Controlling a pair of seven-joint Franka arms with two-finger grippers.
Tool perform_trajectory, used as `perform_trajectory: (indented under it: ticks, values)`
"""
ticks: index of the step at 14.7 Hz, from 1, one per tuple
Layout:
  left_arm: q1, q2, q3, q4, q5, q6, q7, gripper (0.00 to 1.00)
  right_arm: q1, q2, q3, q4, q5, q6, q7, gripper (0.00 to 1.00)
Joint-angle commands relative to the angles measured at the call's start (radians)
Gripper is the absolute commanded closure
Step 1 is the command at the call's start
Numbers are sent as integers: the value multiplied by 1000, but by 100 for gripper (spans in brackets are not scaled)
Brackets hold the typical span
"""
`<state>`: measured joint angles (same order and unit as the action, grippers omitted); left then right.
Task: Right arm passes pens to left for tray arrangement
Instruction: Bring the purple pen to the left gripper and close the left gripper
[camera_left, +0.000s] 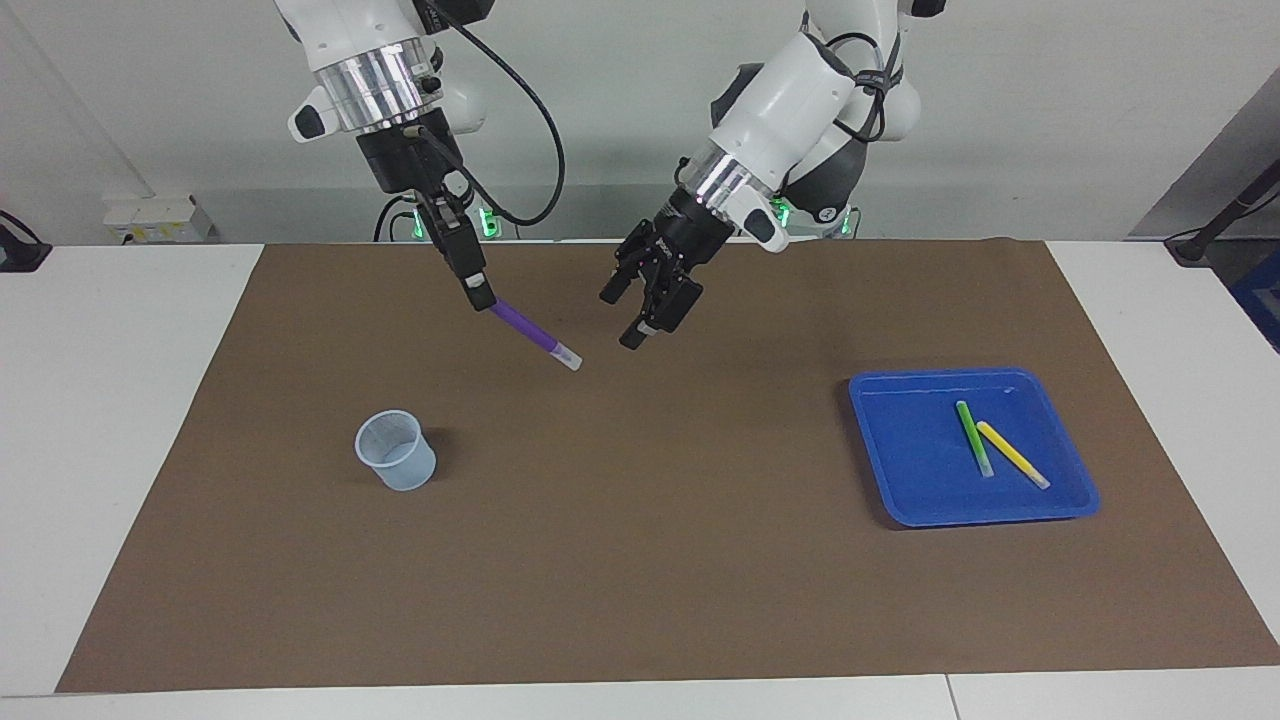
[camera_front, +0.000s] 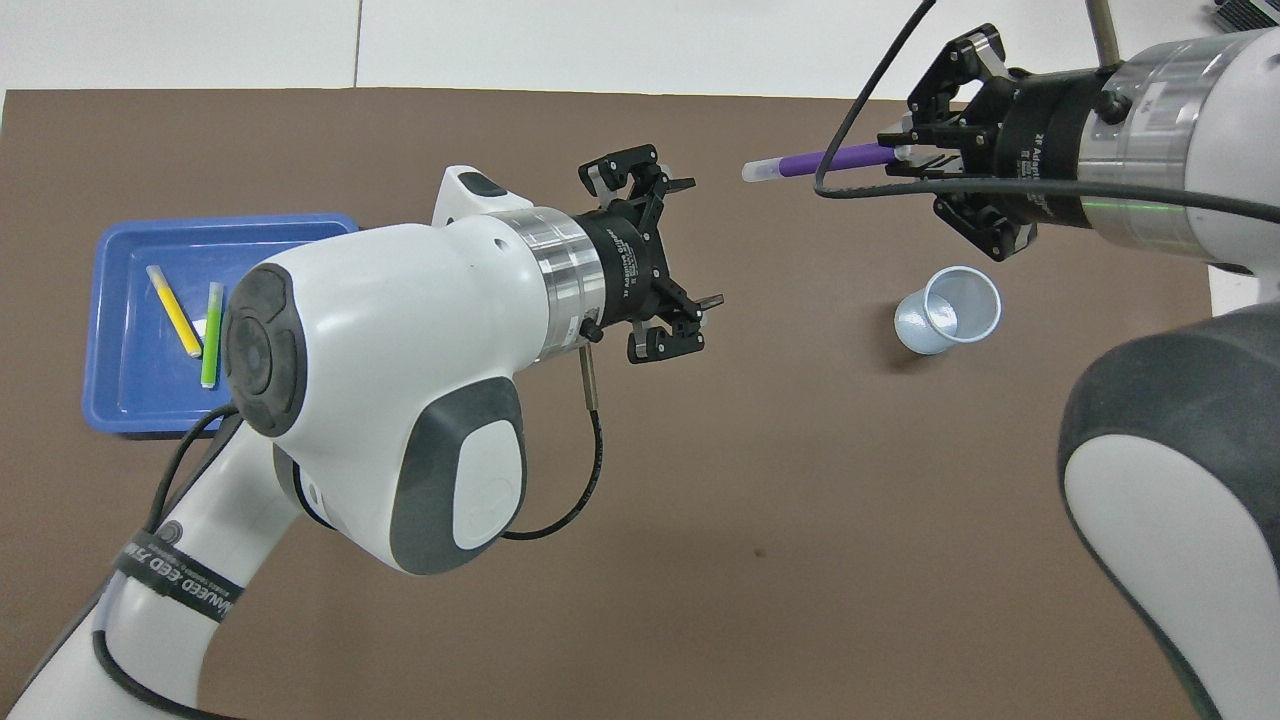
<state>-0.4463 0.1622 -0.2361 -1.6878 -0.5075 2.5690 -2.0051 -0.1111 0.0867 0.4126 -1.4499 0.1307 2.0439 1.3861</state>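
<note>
My right gripper (camera_left: 480, 292) is shut on one end of the purple pen (camera_left: 535, 335) and holds it in the air over the brown mat, its free whitish end pointing toward my left gripper. In the facing view the right gripper (camera_front: 900, 155) holds the purple pen (camera_front: 810, 162) slanting down toward its free end. My left gripper (camera_left: 630, 315) is open and empty, a short gap from the pen's free end; it also shows in the overhead view (camera_front: 700, 245). The blue tray (camera_left: 920, 480) lies toward the left arm's end of the table and holds the green pen (camera_left: 973, 438) and the yellow pen (camera_left: 1012, 453), their ends touching.
A small clear plastic cup (camera_left: 396, 450) stands upright on the brown mat (camera_left: 650, 560) toward the right arm's end; it looks empty in the overhead view (camera_front: 945, 312). White tabletop borders the mat on both ends. The tray (camera_front: 130, 400) lies beside the left arm's elbow in the overhead view.
</note>
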Motion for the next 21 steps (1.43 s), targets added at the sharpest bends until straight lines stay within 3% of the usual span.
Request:
perform_trajectory:
  ticks: [1,7,21]
  values:
    - [-77,34,11,20,-3,138,-64,0,-12,-2,23,-14,33,51,69,100]
    - [-109,69,11,65,4,172,-81,0,7,-7,26,-27,49,48,77,100]
    - [-54,65,23,79,1,154,-75,0,-16,-35,25,-92,50,33,-10,100]
